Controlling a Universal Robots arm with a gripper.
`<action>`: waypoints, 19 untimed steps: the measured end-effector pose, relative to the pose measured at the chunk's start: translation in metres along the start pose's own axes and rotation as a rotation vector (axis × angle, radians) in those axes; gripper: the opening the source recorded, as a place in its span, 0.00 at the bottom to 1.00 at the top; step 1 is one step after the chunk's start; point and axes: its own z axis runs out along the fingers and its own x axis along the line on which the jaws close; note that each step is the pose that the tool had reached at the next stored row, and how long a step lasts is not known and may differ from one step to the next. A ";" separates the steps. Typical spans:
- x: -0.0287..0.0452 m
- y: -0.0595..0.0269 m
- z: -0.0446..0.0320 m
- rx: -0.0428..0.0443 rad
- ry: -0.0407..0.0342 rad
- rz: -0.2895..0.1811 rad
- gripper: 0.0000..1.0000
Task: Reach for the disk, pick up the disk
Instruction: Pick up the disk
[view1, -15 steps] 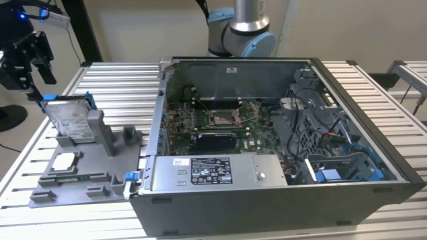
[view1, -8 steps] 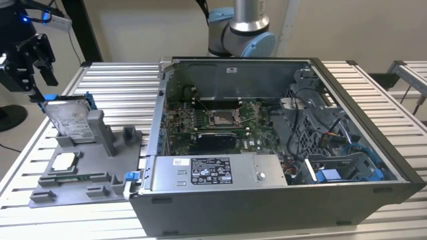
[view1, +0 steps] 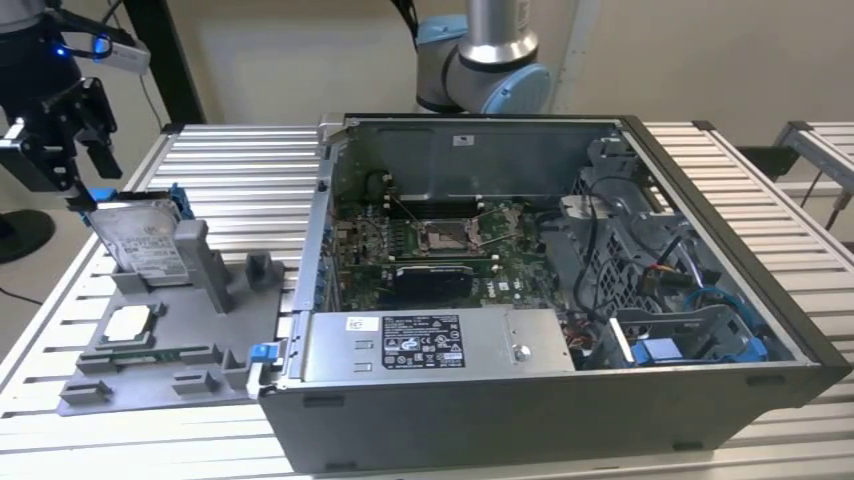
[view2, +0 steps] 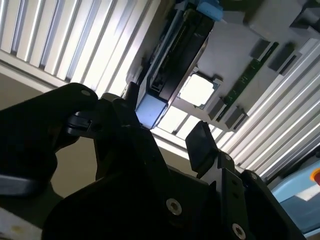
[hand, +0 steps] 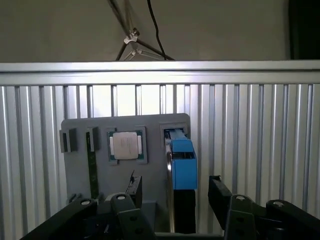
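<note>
The disk (view1: 139, 240) stands on edge in the grey holder (view1: 200, 300) on the exterior view's left, silver with a white label and a blue bracket (hand: 183, 161) along its edges. My gripper (view1: 88, 185) hangs just above its top edge. In both wrist views the disk (view2: 176, 52) runs edge-on between my two dark fingers (hand: 218, 192), which stand apart on either side without touching it. The gripper (hand: 175, 194) is open, and the bracket's end (view2: 149, 111) sits close to one finger (view2: 201, 144).
A small square chip (hand: 126, 145) and a green memory stick (hand: 92, 165) lie in the holder (hand: 150, 125) beside the disk. An open computer case (view1: 534, 300) fills the slatted table's (view1: 240, 160) middle. The arm's base (view1: 481, 60) stands behind it.
</note>
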 end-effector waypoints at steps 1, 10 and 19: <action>-0.0004 0.0000 0.0014 -0.0001 0.0000 0.000 1.00; -0.0019 -0.0001 0.0154 0.0000 0.0000 0.000 1.00; -0.0050 0.0005 0.0319 0.0002 0.0015 0.000 1.00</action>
